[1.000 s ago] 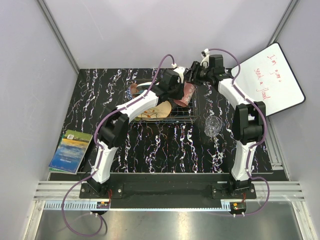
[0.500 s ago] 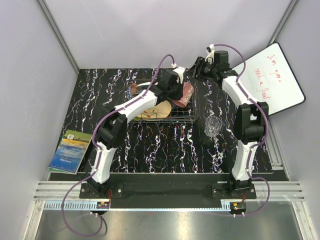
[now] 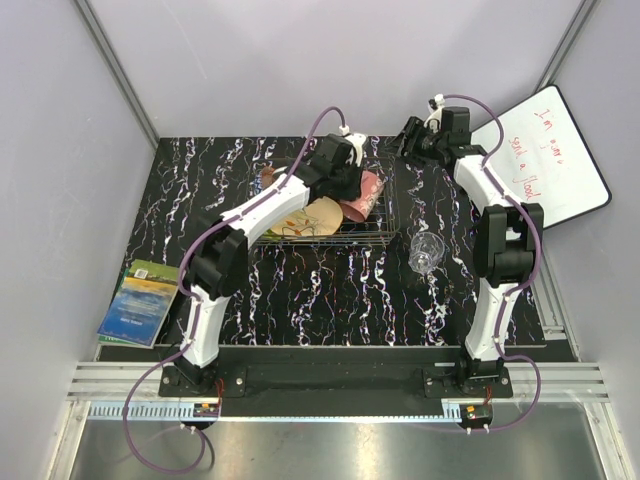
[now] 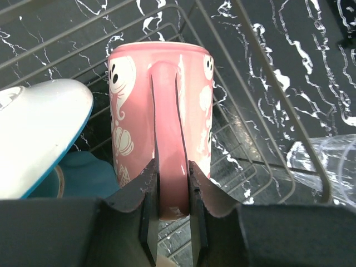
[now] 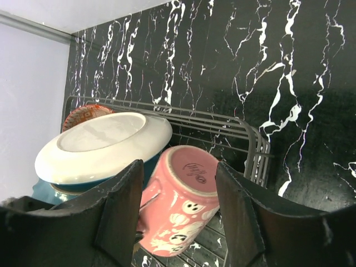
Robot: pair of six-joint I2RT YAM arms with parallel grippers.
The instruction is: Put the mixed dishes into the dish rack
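Note:
My left gripper (image 3: 349, 186) is shut on the handle of the pink mug (image 4: 161, 105) and holds it tilted inside the dish rack (image 3: 376, 236); the fingers (image 4: 146, 189) clamp the handle from both sides. The mug (image 5: 181, 206) shows its base in the right wrist view. My right gripper (image 3: 408, 140) is open and empty, just beyond the rack's far right corner. In the rack are a white plate (image 5: 105, 144), a teal plate (image 4: 83, 172), a red patterned bowl (image 5: 89, 114) and a peach floral plate (image 3: 318, 218). The clear glass (image 3: 426, 250) stands on the table, right of the rack.
A white board with red writing (image 3: 545, 160) leans at the right wall. A blue-green book (image 3: 140, 300) lies at the table's left edge. The rack's wire wall (image 4: 261, 111) runs close beside the mug. Grey walls enclose the table.
My right gripper has drawn back from the mug, to the right and away from the rack. My left gripper, with the mug, has shifted slightly left and nearer.

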